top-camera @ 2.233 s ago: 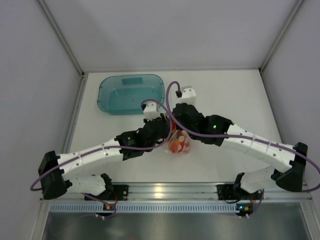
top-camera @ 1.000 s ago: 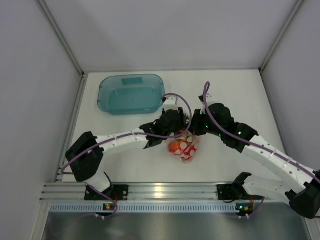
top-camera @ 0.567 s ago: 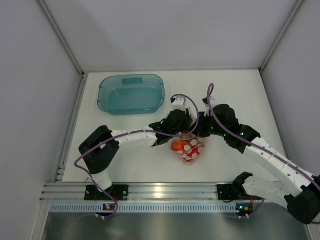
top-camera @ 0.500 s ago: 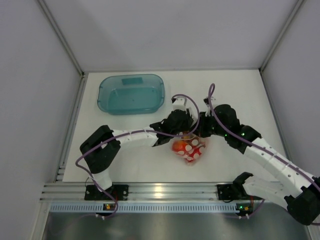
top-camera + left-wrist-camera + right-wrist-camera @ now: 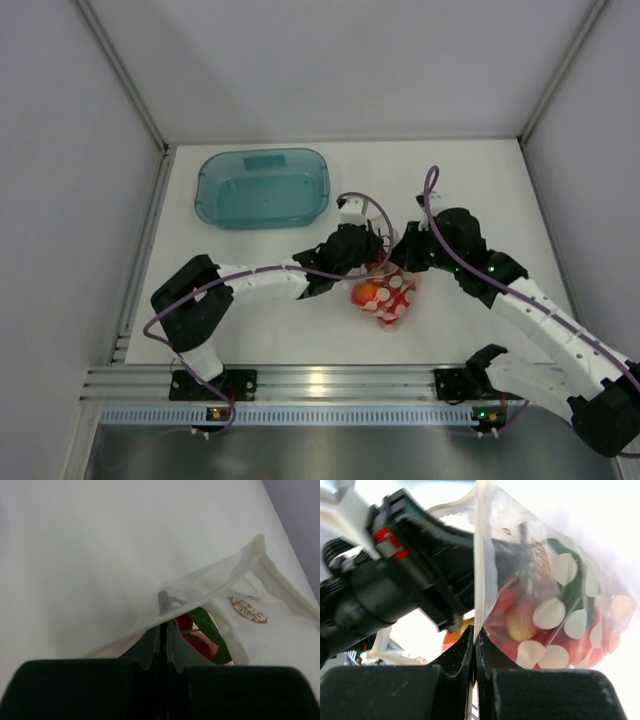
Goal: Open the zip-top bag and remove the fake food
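Two robot arms meet over the middle of a white table (image 5: 470, 180), each pinching the mouth of the zip-top bag (image 5: 388, 298) between them. The left gripper (image 5: 373, 266) is clenched on a fold of clear film just below the bag's rim, its fingers (image 5: 150, 647) pressed together with plastic between them. The right gripper (image 5: 400, 272) is clamped on the zip strip (image 5: 480, 555), which runs straight up from its closed fingertips. The two grips sit close together at the bag's far edge, and the dotted body hangs toward the near side. Whether its bottom touches the table cannot be told. The fake food (image 5: 368, 293) is inside the bag, red and orange pieces packed against the film, with a green leaf (image 5: 210, 630) showing through the mouth. The teal tray (image 5: 263, 187) stands at the far left, well apart from the bag. Bare tabletop lies to the bag's right, beyond it toward the back wall, and between it and the aluminium rail (image 5: 320, 380) at the near edge.
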Robot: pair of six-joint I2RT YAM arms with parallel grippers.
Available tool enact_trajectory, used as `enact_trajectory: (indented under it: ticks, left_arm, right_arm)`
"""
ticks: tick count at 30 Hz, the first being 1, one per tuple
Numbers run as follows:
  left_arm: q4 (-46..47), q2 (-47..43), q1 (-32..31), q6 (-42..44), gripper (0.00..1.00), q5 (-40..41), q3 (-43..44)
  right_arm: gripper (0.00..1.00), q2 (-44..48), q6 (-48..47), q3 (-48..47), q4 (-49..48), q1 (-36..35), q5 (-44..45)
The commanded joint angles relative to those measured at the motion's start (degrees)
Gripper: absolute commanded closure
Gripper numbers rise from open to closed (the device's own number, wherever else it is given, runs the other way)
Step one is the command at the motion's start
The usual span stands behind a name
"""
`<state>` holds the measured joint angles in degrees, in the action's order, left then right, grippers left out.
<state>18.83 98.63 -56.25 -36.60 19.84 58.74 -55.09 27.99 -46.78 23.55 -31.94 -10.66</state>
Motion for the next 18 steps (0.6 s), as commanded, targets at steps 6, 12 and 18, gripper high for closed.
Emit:
enact_trajectory:
  ticks: [6, 12, 18]
  left_arm:
    - [10.08, -7.31, -0.53, 3.46, 1.0, -6.91, -5.74]
    - [12.19, -11.43, -2.02, 6.98, 1.0, -6.65, -7.93]
    - [12.37, -15.22, -2.55, 9.53, 1.0, -3.06, -8.99]
  right_arm:
    - [1.0, -2.38, -3.55, -6.38, 0.0, 1.36, 8.1]
    - [1.0, -8.36, -6.54, -12.01, 4.4, 1.36, 10.3]
    - [1.0, -9.77, -7.77, -11.4, 4.31, -0.22, 10.48]
